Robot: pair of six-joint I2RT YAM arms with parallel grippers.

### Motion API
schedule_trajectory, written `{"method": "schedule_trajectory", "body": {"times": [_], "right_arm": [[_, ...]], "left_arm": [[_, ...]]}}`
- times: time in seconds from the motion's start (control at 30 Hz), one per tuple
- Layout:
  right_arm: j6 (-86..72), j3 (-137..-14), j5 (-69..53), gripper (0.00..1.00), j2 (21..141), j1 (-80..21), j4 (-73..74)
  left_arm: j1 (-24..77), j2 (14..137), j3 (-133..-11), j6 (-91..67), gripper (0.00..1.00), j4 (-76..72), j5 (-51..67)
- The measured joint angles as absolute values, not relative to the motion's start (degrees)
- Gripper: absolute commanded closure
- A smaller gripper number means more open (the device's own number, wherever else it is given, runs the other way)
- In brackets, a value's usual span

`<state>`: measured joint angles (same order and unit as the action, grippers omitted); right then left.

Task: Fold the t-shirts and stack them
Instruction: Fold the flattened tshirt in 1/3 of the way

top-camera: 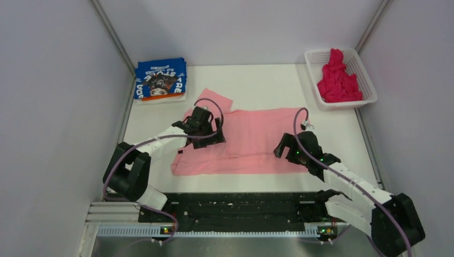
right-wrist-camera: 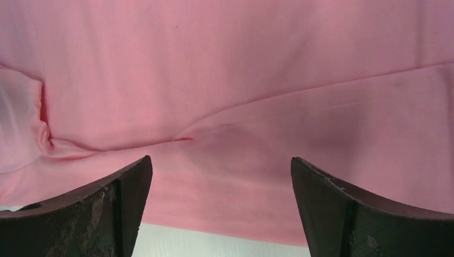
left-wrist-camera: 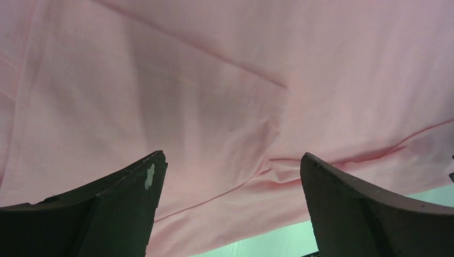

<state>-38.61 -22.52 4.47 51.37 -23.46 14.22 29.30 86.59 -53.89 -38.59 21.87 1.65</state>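
Both wide open and empty, the left gripper (left-wrist-camera: 231, 160) and right gripper (right-wrist-camera: 220, 163) hang close over the pink t-shirt (top-camera: 251, 140) spread beneath them; a shallow pinch could grab one layer, skewing the fold.

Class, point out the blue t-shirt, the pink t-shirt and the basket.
blue t-shirt (top-camera: 160, 79), top external view, middle of its printed front.
pink t-shirt (top-camera: 251, 140), top external view, flat middle of its body.
basket (top-camera: 367, 75), top external view, its right wall.
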Motion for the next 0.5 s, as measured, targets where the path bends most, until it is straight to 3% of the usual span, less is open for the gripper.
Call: {"method": "schedule_trajectory", "body": {"times": [0.23,0.5], "right_arm": [[-41.67,-22.70,8.14,0.01,62.59,-29.80,5.13],[-47.90,-19.68,11.33,0.01,55.96,-32.23,8.91]], "left_arm": [[28.97,86.32,-46.02,-41.80,0.01,17.82,2.28],[28.93,81.17,-39.42,-44.73,0.01,11.53,1.74]]}}
